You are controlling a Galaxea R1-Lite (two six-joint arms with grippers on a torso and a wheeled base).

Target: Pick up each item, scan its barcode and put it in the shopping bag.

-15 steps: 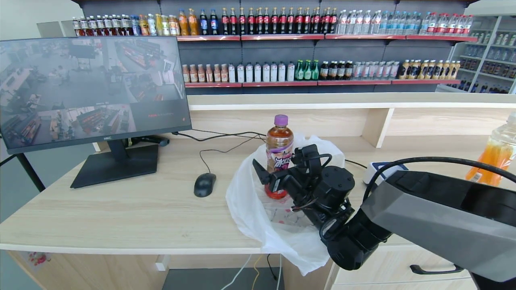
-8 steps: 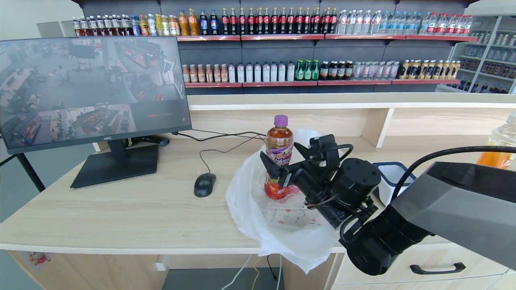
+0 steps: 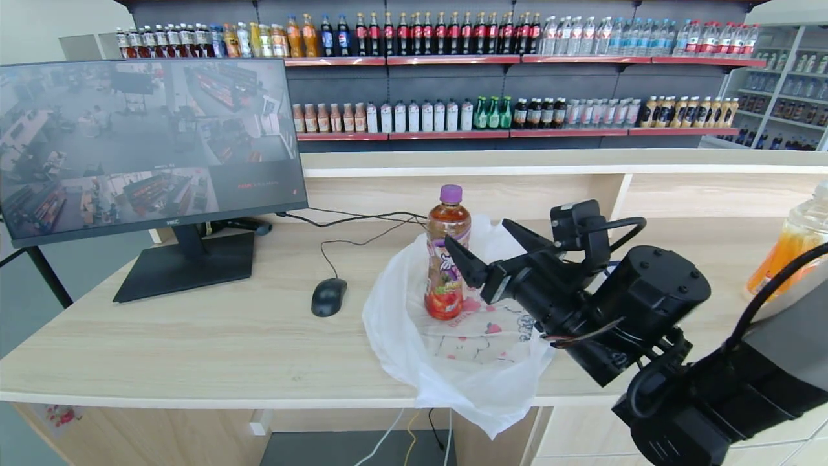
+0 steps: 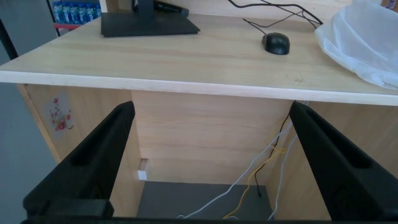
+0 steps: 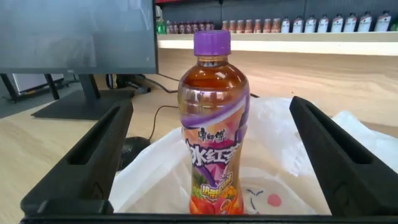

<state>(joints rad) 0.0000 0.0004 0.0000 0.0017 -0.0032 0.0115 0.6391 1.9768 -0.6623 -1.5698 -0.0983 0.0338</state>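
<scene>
The amber bottle (image 3: 446, 259) is standing upright in the bag (image 3: 396, 323), its purple cap pointing to twelve o'clock. The right claw (image 3: 477, 231) is hanging released at its three o'clock.

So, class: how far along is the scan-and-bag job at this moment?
Done: the purple-capped bottle stands upright in the shopping bag. In hand: nothing; the right gripper is open beside it, the left gripper open, low before the counter. Left: the orange bottle at the counter's right.

My right arm (image 3: 647, 310): enters from the frame's lower right, wrist angled up toward centre.
My right gripper (image 3: 477, 232): mid-frame, fingers spread wide apart.
My left gripper (image 4: 211, 109): fingers spread wide apart.
</scene>
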